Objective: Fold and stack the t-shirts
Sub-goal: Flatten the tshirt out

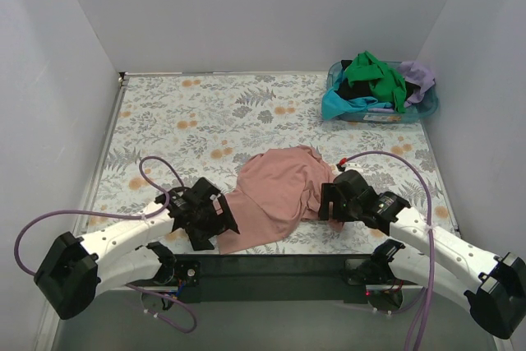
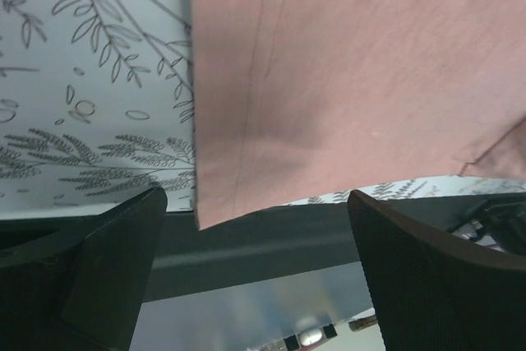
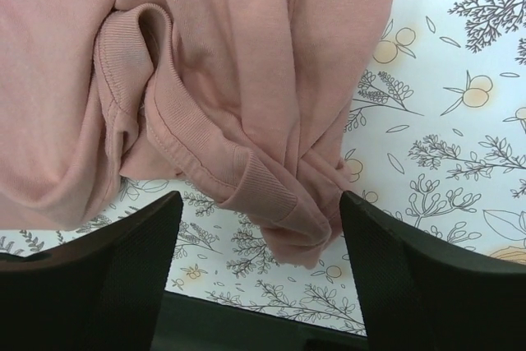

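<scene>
the dusty pink t-shirt (image 1: pixel 275 193) lies crumpled on the floral worktop (image 1: pixel 205 113), near its front edge and between the two arms, with one lower corner reaching that edge. the left hand (image 2: pixel 255 199) sits right at this corner, fingers spread wide and holding nothing. the right hand (image 3: pixel 259 199) is at the shirt's other side, also spread wide and empty, with a bunched ribbed edge lying between its fingers. well apart, in the far right corner, a blue basket (image 1: pixel 429 109) holds a green t-shirt (image 1: pixel 374 78), a turquoise t-shirt (image 1: pixel 335 104) and a lilac t-shirt (image 1: pixel 421 74) heaped together.
</scene>
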{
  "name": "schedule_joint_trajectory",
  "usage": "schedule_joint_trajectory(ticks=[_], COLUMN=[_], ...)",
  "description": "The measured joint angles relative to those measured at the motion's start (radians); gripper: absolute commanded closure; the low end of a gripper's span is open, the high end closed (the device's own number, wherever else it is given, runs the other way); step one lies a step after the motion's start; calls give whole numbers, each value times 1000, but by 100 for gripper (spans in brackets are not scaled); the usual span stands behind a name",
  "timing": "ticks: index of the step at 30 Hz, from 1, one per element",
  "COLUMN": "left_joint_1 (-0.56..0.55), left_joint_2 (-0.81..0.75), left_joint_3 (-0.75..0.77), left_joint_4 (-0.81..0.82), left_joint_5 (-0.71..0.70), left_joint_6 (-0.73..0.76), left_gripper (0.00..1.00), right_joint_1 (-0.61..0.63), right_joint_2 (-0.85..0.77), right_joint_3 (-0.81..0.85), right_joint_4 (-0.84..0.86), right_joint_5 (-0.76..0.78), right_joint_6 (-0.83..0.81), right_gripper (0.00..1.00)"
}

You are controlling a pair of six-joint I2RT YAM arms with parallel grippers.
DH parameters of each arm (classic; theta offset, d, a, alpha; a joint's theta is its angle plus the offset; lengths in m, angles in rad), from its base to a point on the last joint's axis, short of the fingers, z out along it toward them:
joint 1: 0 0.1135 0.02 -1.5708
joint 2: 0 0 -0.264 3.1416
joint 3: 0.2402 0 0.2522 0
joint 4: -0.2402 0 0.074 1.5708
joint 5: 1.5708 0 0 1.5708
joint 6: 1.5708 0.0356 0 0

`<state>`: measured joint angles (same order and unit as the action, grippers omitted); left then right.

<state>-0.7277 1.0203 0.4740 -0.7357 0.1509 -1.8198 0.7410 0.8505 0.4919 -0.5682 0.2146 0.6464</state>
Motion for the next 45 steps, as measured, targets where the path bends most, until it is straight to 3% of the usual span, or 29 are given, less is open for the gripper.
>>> schedule_joint_trajectory(ticks=[5,11,14,15,16,18,19,21,26,32,39,45], left_joint_1=[-72,-119,-129,-132,-134,-136,-137,-140,-145,-145,-145,-145], left_joint_2=[62,187,248,265,278,300,307,314,247,-10,-200,-227], left_joint_3=[32,83,109,115,121,129,136,147,183,382,658,948], left_joint_4=[-43,-52,-61,-64,-66,-60,-57,-46,-11,-49,-89,-58], left_joint_5=[-36,-38,-32,-29,-28,-26,-26,-35,-202,-449,-659,-776], left_joint_6=[-44,-76,-86,-86,-89,-85,-81,-76,-73,-80,-52,83], left_gripper=[11,38,61,75,100,100,100,100,100,100,100,100], right_joint_1=[0,0,0,0,0,0,0,0,0,0,0,0], right_joint_2=[0,-2,-22,-33,-44,-64,-76,-97,-135,-155,-154,-93], right_joint_3=[-3,-39,-57,-61,-64,-65,-65,-65,-42,108,496,946], right_joint_4=[2,0,2,2,1,2,4,7,5,-11,-53,-55], right_joint_5=[14,29,40,43,46,53,60,71,97,148,232,250], right_joint_6=[8,19,23,27,28,26,25,14,-19,-85,-204,-335], right_gripper=[28,44,53,56,63,73,86,99,99,99,99,99])
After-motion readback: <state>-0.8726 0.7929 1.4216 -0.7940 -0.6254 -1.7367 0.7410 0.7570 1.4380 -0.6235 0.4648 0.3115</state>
